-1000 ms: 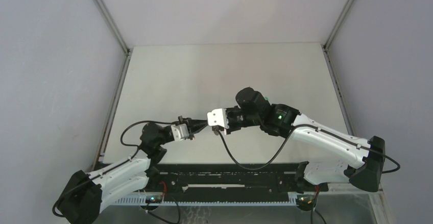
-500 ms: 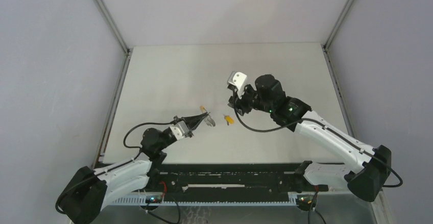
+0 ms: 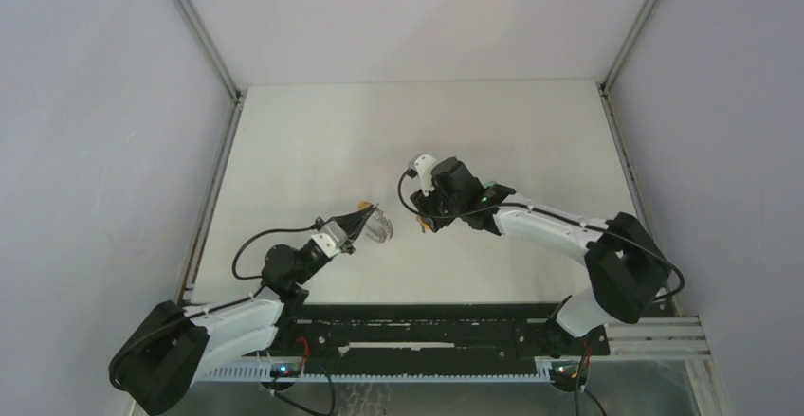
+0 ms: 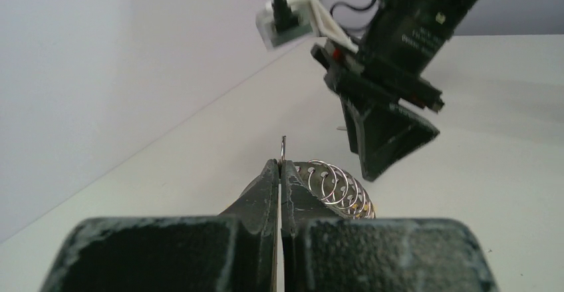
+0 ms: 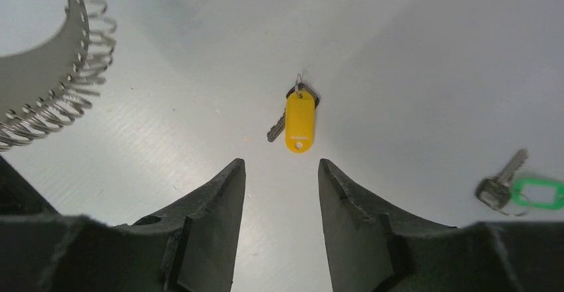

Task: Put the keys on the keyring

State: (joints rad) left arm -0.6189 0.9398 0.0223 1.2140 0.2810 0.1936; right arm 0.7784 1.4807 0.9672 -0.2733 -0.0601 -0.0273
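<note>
Keyring (image 4: 336, 189) pinched by outstretched left gripper (image 4: 281, 165); right gripper (image 5: 281, 167), spread, points down over yellow-tagged key (image 5: 298, 120)

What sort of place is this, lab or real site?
Likely a lab test cell: a bare white table boxed in by plain grey panels, two arms mounted at its near edge, with keys and a keyring as props.

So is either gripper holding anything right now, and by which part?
The left gripper is shut on the keyring, pinching its thin rim edge-on. The right gripper is open over the yellow-tagged key, holding nothing.
</note>
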